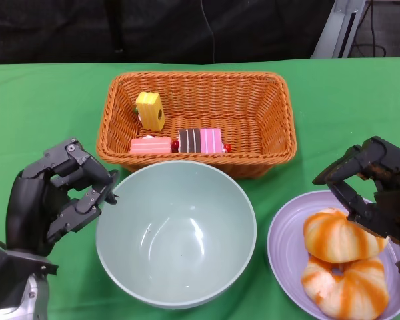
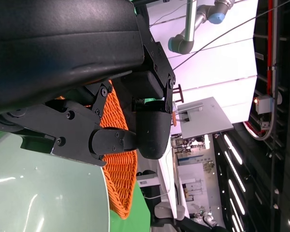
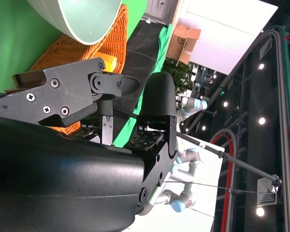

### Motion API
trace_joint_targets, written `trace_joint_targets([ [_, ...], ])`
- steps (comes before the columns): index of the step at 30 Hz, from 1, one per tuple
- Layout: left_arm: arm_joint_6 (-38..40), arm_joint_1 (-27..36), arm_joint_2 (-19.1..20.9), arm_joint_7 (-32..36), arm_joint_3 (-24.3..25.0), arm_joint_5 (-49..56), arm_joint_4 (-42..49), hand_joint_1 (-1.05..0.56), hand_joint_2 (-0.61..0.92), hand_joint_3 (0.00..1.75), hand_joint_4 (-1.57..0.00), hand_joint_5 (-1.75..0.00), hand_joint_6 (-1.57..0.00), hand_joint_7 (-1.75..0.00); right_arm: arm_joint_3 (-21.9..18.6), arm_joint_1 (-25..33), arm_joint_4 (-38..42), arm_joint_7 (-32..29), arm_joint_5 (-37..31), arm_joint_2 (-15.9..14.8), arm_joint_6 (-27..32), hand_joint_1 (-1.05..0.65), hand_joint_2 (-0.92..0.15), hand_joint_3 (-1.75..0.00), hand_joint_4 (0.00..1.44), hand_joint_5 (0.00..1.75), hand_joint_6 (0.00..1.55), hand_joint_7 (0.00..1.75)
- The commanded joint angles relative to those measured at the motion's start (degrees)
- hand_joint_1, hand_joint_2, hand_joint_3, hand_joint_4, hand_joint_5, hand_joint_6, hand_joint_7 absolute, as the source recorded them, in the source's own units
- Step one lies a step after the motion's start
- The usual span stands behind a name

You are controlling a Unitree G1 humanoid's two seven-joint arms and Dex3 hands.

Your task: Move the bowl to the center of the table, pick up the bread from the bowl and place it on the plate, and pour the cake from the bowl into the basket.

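Note:
A pale green bowl point(image 1: 177, 233) sits empty in the middle front of the green table. Behind it stands a wicker basket point(image 1: 273, 113) holding a yellow cake point(image 1: 151, 110), a pink cake point(image 1: 150, 146) and a brown-and-pink cake point(image 1: 201, 141). At the right front, a lilac plate point(image 1: 283, 240) carries two orange-striped bread rolls point(image 1: 337, 235). My left hand point(image 1: 53, 197) hovers just left of the bowl's rim, fingers closed, holding nothing. My right hand point(image 1: 373, 190) hangs over the plate's far edge, fingers closed above the rolls, empty. The wrist views show the bowl point(image 3: 82, 19) and basket point(image 2: 118, 159) past the fingers.
Green cloth covers the table, with bare stretches left and right of the basket. A dark backdrop and a metal stand leg point(image 1: 333, 30) rise behind the far edge. The plate lies close to the table's right front corner.

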Motion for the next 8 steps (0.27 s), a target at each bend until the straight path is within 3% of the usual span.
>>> trace_joint_targets([
  [1,0.0,-0.4,0.4,0.4,0.7,0.2,-0.7,-0.07,0.88,0.43,-0.79,-1.67,-0.80,-1.41,-0.6,-0.6,0.1,0.0,0.8,-0.1,0.0,-0.11,-0.92,-0.38,0.73,1.31,0.59,1.25],
  [8,-0.1,-0.4,0.4,0.4,0.9,0.4,-0.7,-0.07,0.88,0.43,-0.78,-1.67,-0.79,-1.43,-0.8,-0.9,0.7,-0.2,0.3,-0.1,-0.8,-0.12,-0.92,-0.38,0.73,1.31,0.59,1.26],
])
